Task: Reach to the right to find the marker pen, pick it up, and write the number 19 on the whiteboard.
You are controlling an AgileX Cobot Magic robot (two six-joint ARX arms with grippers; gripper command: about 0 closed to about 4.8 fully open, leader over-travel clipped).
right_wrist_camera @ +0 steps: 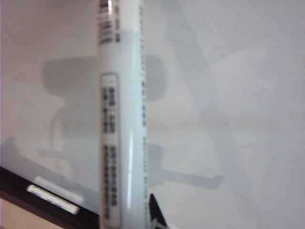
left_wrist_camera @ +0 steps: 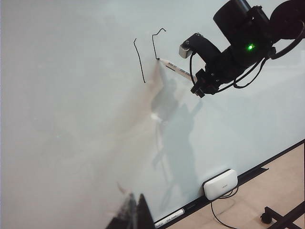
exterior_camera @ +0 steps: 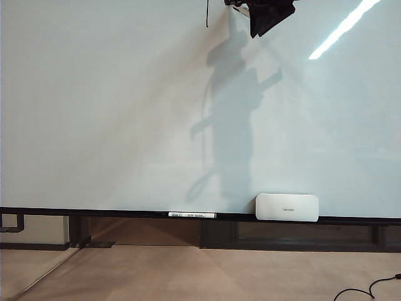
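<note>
Whiteboard (left_wrist_camera: 66,133) carries a 1 and an unfinished 9 (left_wrist_camera: 147,52). Right gripper (left_wrist_camera: 198,81), jaws clamped on the marker (left_wrist_camera: 174,68), touches its tip there. Left gripper (left_wrist_camera: 136,214) sits raised, jaws shut; eraser (exterior_camera: 287,207) rests on the ledge.

the marker pen (left_wrist_camera: 175,68) is held by the right gripper (left_wrist_camera: 202,81) against the whiteboard (exterior_camera: 113,113), its tip set right of a drawn stroke (left_wrist_camera: 139,61); an eraser (exterior_camera: 287,207) is seated on the ledge below.

Bright, even lighting; ceiling-light glare streaking across the whiteboard (exterior_camera: 94,113) upper right. Soft arm shadow falling mid-board. Right wrist view blurring; the marker pen (right_wrist_camera: 121,119) sitting out of focus.
</note>
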